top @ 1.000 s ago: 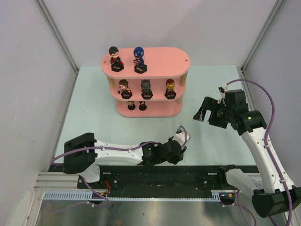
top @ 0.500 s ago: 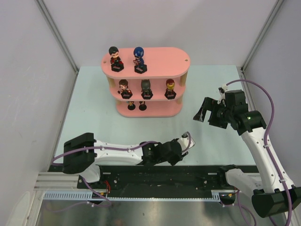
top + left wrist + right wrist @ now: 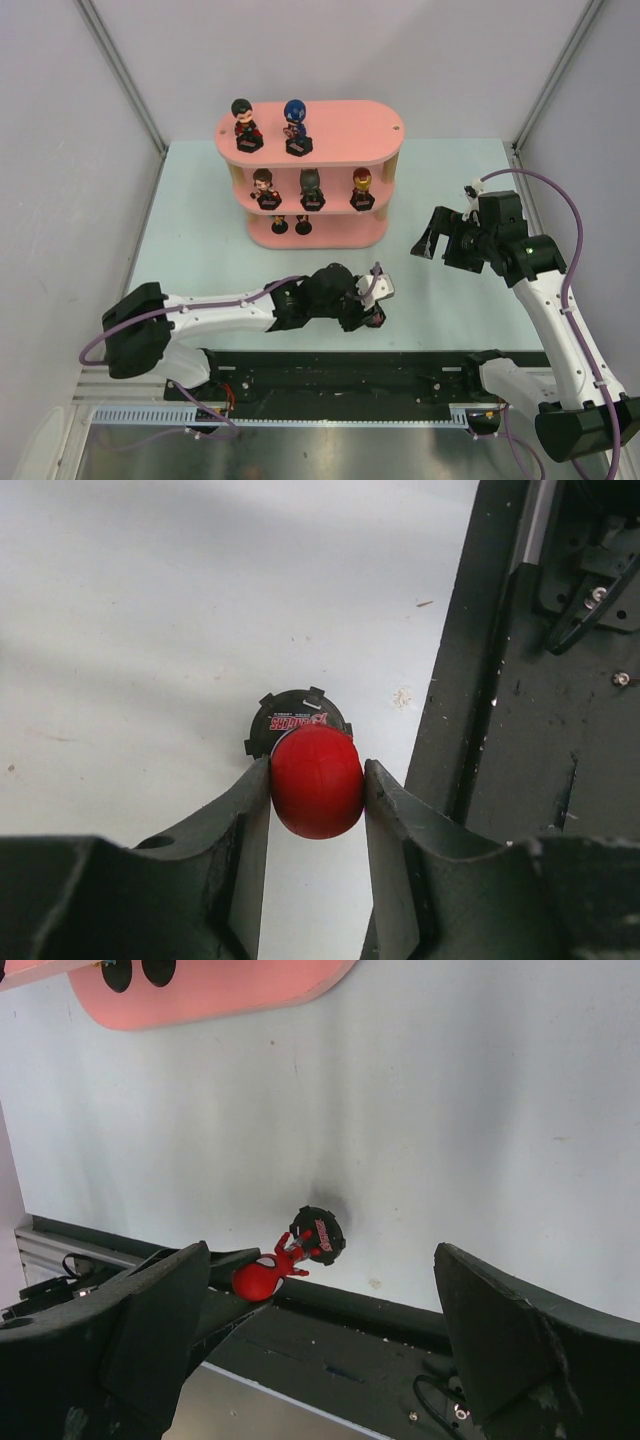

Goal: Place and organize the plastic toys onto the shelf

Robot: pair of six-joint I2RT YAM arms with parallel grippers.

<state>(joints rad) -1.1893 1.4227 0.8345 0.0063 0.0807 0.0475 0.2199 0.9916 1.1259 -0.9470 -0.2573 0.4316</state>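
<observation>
We see the left pincer low over the near edge of the pale worktop, pinching the red-headed toy. Its two dark fingers press the round red head from either side. The toy's black base points away from the pincer towards the right. From the right wrist view the toy looks tilted, and we cannot tell whether its base touches the worktop. It sits just beside the black rail that runs along the near edge.

The right pincer hangs on the right of the worktop with its fingers spread wide, holding nothing.

The pink shelf stands at the far middle, well apart from the held toy. On its top board are a dark-haired toy and a blue-headed toy. The middle board carries a brown-haired toy, a black toy and a red-gold toy. On the bottom board two more toys show, their heads hidden.
</observation>
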